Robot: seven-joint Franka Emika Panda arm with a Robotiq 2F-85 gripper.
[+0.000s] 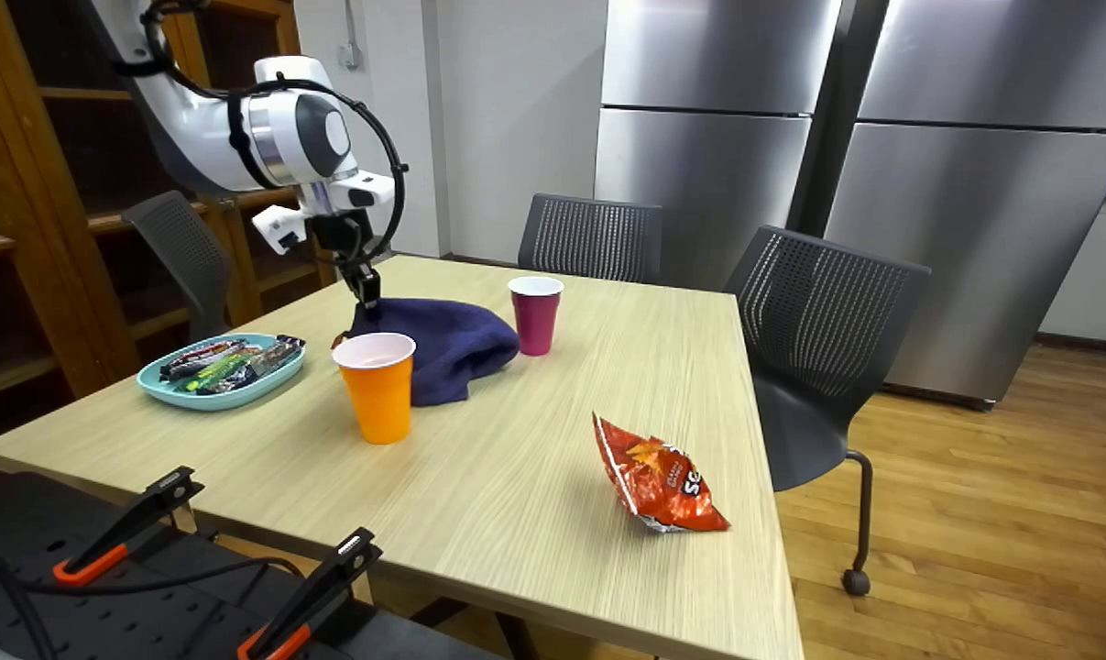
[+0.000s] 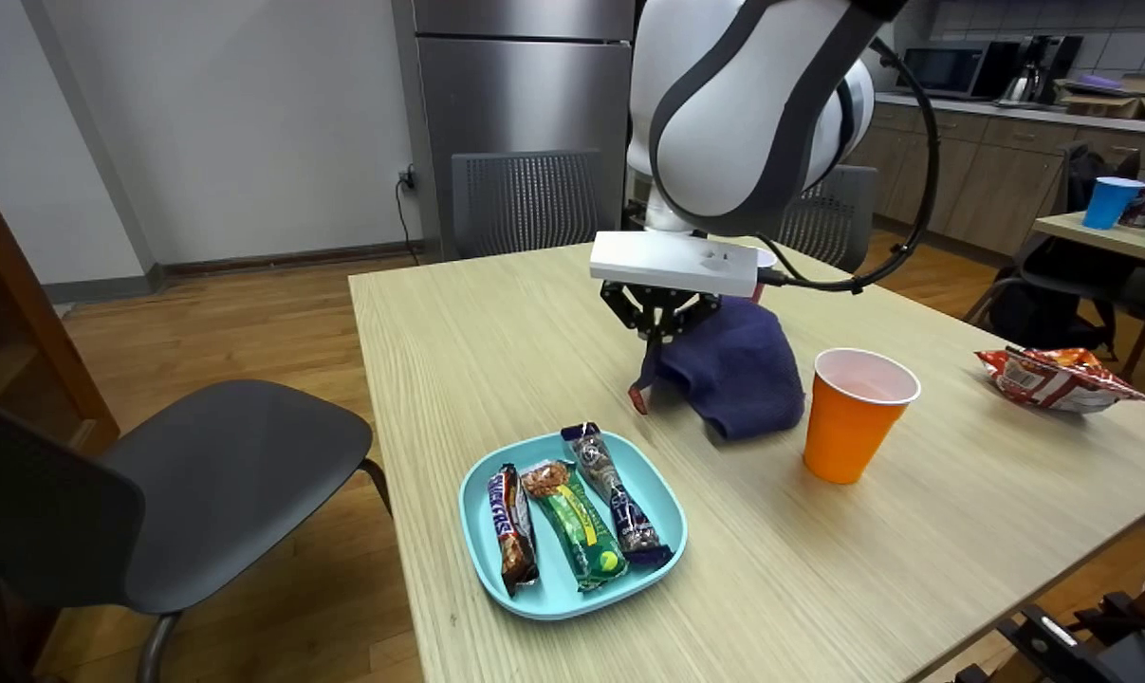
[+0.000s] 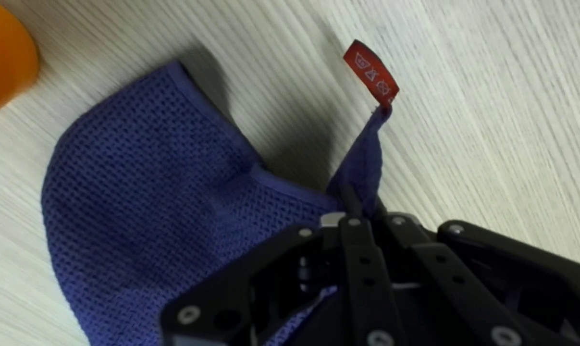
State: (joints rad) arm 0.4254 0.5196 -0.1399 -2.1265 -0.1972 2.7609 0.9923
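Jaws clamped on the fabric, a robot gripper [image 3: 365,205] pinches a navy cloth [image 3: 136,192] near one tip, low over a pale wood table [image 1: 516,504]. The bunched end pokes out past the grip — capped by a red tag [image 3: 371,72] (care symbols show in the wrist view). The rest of the cloth spreads rumpled across the tabletop, just beside an orange cup [image 1: 383,399] and near a magenta cup [image 1: 536,323], both upright. A light-blue plate [image 2: 558,588] sits nearby, three wrapped bars [image 2: 581,533] lying side by side on it, while a red bag [image 1: 664,481] rests well apart from the others — close to the table's edge. Dark chairs [image 1: 591,240] stand around the table in both exterior views, and steel fridges [image 1: 704,192] rise behind it, with a wood cabinet [image 1: 50,229] at the side.
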